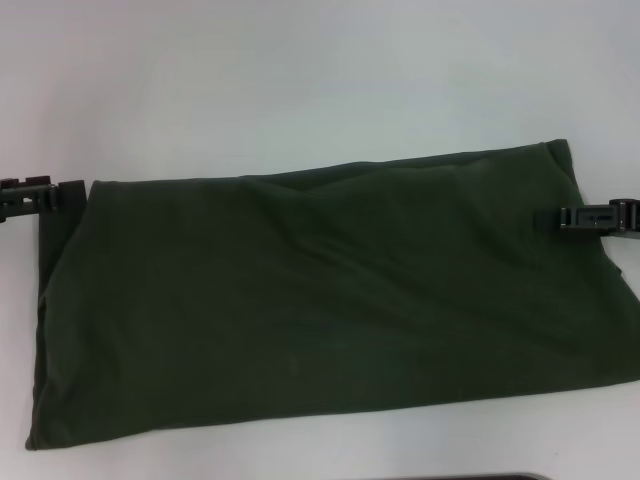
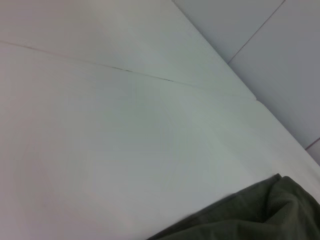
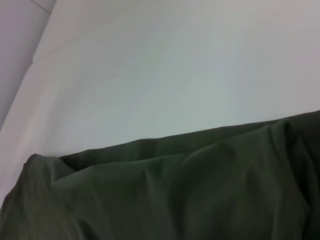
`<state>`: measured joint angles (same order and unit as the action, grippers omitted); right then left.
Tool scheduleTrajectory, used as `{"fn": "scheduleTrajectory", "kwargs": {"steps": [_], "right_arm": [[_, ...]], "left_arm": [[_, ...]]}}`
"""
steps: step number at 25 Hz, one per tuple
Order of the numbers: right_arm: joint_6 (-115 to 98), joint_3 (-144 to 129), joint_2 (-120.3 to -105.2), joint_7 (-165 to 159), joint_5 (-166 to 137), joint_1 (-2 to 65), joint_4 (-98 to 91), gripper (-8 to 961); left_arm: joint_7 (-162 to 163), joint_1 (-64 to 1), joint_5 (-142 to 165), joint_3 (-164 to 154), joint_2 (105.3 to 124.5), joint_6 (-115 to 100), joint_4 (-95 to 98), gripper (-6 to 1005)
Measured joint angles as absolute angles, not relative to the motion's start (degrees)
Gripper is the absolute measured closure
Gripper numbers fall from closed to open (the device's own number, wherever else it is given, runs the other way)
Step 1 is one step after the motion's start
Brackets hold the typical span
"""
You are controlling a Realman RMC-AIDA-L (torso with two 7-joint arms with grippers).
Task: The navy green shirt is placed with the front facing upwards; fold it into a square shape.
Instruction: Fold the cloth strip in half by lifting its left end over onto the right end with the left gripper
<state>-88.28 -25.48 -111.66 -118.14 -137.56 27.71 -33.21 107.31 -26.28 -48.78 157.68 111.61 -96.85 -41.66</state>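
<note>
Shirt (image 1: 320, 300) folded, plain green back up

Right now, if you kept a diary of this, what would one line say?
shirt: folded into wide band, plain side up | left end effector: at its left edge | right end effector: at its right edge | table: white

From my remote seat: the shirt (image 1: 330, 290) shows only plain cloth, its chest lettering and collar hidden. Its right side runs off the head view's edge. The left gripper (image 1: 30, 195) and right gripper (image 1: 590, 217) are cut at the frame sides, their fingers too indistinct to read.
</note>
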Motion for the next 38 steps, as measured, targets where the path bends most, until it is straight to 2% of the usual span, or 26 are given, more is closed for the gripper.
{"fn": "scheduleTrajectory", "kwargs": {"steps": [16,31,38], "right_arm": [[-88.4,-24.9,-112.86,-117.7,-137.1,27.9,-33.6,40],[-88.6,-22.2,-109.87,-118.2,-137.1,24.3,-34.1,53],[-88.9,-22.3,-109.87,-118.5,-137.4,23.6,-34.1,59]], "left_arm": [[106.6,-26.3,-48.8,157.7,111.62,-96.9,-41.3,92],[106.2,-26.3,-48.8,157.7,111.96,-96.8,-41.3,93],[106.0,-26.3,-48.8,157.4,112.05,-96.6,-41.3,93]]}}
